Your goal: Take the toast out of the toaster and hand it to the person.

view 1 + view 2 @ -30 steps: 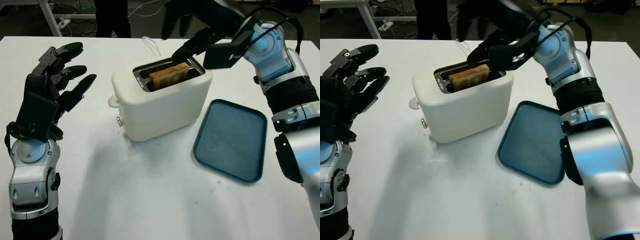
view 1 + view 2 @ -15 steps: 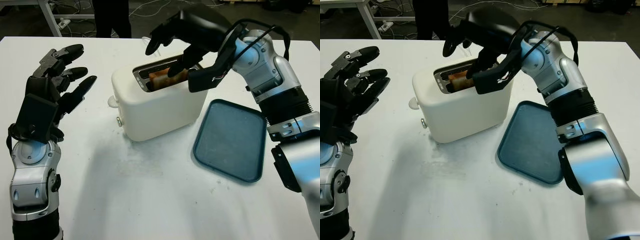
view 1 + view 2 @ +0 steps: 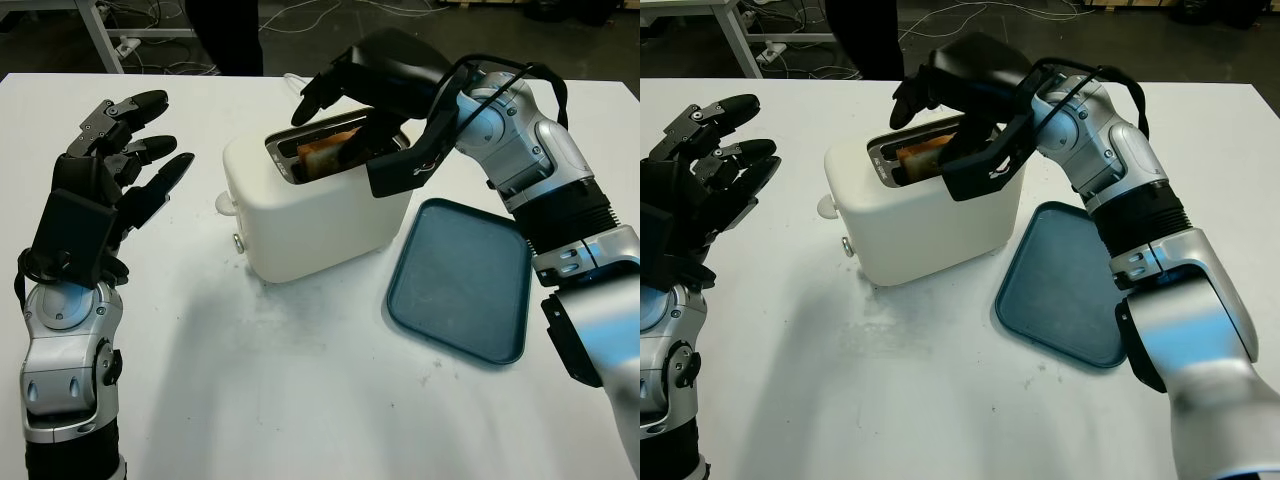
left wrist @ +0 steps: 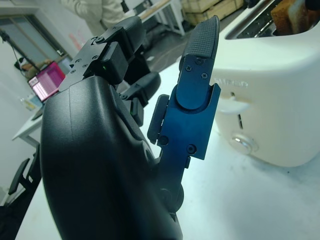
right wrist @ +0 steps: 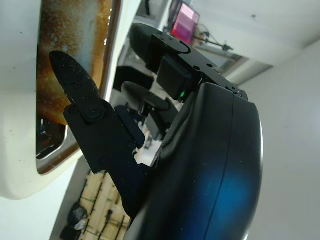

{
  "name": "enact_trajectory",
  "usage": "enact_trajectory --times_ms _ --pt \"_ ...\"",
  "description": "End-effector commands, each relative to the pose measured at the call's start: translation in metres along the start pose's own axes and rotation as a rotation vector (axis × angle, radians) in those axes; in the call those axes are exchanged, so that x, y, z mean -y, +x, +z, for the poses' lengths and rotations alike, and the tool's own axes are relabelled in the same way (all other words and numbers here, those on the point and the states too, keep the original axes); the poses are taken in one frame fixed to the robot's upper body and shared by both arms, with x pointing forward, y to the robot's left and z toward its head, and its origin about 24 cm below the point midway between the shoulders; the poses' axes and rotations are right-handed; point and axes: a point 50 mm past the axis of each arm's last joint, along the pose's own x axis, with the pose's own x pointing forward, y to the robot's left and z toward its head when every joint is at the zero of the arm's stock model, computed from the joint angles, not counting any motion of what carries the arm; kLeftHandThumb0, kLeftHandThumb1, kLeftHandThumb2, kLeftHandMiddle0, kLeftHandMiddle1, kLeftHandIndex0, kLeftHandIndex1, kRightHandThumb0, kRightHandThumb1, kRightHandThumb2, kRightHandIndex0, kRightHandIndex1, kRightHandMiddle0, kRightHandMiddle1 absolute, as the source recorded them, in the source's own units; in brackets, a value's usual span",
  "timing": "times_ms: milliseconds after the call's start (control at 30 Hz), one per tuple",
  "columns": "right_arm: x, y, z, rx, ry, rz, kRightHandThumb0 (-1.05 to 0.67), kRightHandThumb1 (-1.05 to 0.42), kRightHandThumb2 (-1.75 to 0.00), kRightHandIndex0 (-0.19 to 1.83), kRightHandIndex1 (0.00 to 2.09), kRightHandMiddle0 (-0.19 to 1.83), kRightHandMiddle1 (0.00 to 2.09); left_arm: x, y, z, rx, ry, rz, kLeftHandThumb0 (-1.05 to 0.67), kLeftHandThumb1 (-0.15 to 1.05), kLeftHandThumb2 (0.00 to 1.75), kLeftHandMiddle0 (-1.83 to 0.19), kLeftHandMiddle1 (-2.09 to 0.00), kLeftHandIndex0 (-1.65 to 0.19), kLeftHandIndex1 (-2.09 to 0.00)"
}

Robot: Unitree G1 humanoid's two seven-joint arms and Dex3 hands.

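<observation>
Reaching over the cream toaster (image 3: 320,205), my right hand (image 3: 365,100) sits above its slot, toward the far edge of the white tabletop (image 3: 300,400) and near the middle of its width. One of its fingers (image 5: 80,95) angles down at the slot opening beside the toast (image 3: 322,155); the other digits extend past the far side of the toaster. Whether the finger contacts the toast cannot be determined, and this hand has not closed on anything. The toast stands upright inside the slot, its browned top edge level with the chrome rim. My left hand (image 3: 105,185) is open and holds nothing; it is raised over the left part of the tabletop, well apart from the toaster, palm turned toward it. In the left wrist view the toaster's side faces that hand, showing a lever slot and a round button. A dark teal tray (image 3: 465,280) lies flat on the tabletop toward the right edge, just beside the toaster and under my right forearm. A person (image 3: 230,35) in dark trousers stands beyond the far edge of the tabletop.
</observation>
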Motion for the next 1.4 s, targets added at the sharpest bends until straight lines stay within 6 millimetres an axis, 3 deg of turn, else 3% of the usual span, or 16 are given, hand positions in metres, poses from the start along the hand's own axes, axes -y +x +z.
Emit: enact_trajectory --times_ms 0,133,333,500,700,833,900,967,1100,1200,1367 --pt "0.000 -0.003 -0.003 -0.015 0.025 0.004 -0.38 -0.60 0.00 0.79 0.61 0.96 0.13 -0.002 -0.002 0.000 0.007 0.010 0.011 -0.58 0.90 0.00 -0.27 -0.85 -0.39 -0.48" --pt "-0.001 -0.004 -0.005 -0.031 0.032 0.047 -0.42 -0.60 -0.01 0.87 0.69 1.03 0.14 -0.002 -0.002 0.000 0.007 0.002 0.009 -0.57 0.90 0.00 -0.27 -0.85 -0.39 -0.47" --pt "-0.003 -0.006 -0.007 -0.056 0.063 0.097 -0.39 -0.62 0.00 1.04 0.62 1.12 0.14 -0.002 -0.002 0.000 0.007 0.012 0.014 -0.57 0.90 0.00 -0.27 -0.85 -0.39 -0.47" --pt "-0.007 -0.007 -0.008 -0.095 0.077 0.171 -0.40 -0.62 0.00 1.00 0.93 1.17 0.15 -0.002 -0.001 0.001 0.010 0.011 0.012 -0.57 0.91 0.00 -0.26 -0.85 -0.39 -0.47" --pt "-0.022 -0.008 -0.010 -0.109 0.104 0.260 -0.39 -0.62 0.00 0.99 1.03 1.21 0.17 -0.002 -0.001 0.001 0.012 0.017 0.014 -0.57 0.91 0.00 -0.26 -0.85 -0.39 -0.46" --pt "-0.033 -0.010 -0.012 -0.070 0.084 0.215 -0.38 -0.66 -0.01 1.09 1.07 1.31 0.25 -0.002 -0.001 0.001 0.015 0.016 0.014 -0.57 0.91 0.00 -0.27 -0.85 -0.40 -0.46" --pt "-0.038 -0.012 -0.012 -0.046 0.027 0.155 -0.49 -0.71 -0.01 1.20 1.08 1.32 0.43 -0.003 -0.001 0.001 0.017 0.018 0.012 -0.59 0.91 0.00 -0.28 -0.86 -0.40 -0.46" --pt "-0.042 -0.013 -0.012 -0.021 -0.060 0.107 -0.55 -0.86 -0.02 1.21 1.37 1.16 1.00 -0.003 -0.001 0.001 0.016 0.019 0.011 -0.57 0.90 0.00 -0.27 -0.85 -0.40 -0.46" --pt "-0.045 -0.015 -0.013 0.027 -0.150 0.019 -0.56 -0.92 -0.22 1.20 1.71 0.97 1.62 -0.002 -0.001 0.001 0.011 0.015 0.012 -0.57 0.90 0.00 -0.27 -0.85 -0.40 -0.46" --pt "-0.040 -0.015 -0.013 0.057 -0.167 -0.047 -0.53 -0.92 -0.32 1.22 1.74 0.95 1.73 -0.002 -0.001 0.001 0.011 0.011 0.012 -0.56 0.90 0.00 -0.27 -0.85 -0.40 -0.46" --pt "-0.016 -0.011 -0.018 0.048 -0.158 -0.184 -0.48 -0.92 -0.28 1.20 1.75 0.92 1.75 -0.002 -0.002 0.001 0.012 0.014 0.012 -0.57 0.90 0.00 -0.27 -0.86 -0.40 -0.46"
